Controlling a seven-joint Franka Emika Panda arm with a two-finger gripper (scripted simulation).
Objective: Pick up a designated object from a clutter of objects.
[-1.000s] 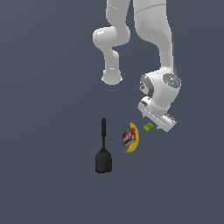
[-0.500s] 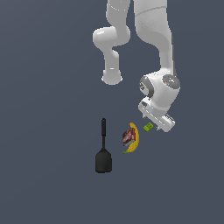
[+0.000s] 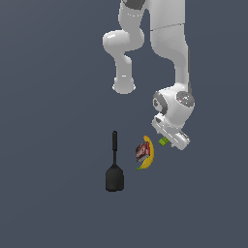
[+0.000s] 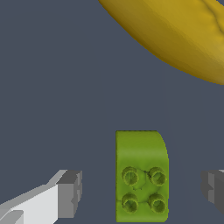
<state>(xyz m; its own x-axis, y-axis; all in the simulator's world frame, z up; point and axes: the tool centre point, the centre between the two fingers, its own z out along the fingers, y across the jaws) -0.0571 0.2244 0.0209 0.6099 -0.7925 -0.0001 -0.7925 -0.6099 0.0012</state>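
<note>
Jaws wide — gripper [image 4: 141, 187] round green brick [image 4: 141, 175]

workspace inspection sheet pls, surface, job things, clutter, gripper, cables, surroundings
surface: plain dark grey floor, no marks seen
job's things: green brick, studs up, lying between the open fingers, gaps on both sides
clutter: banana beside the brick; red box against the banana; black spatula apart, toward the exterior view's left
grippers: gripper open, low over the brick, not touching it
cables: nothing seen
surroundings: nothing seen
</note>
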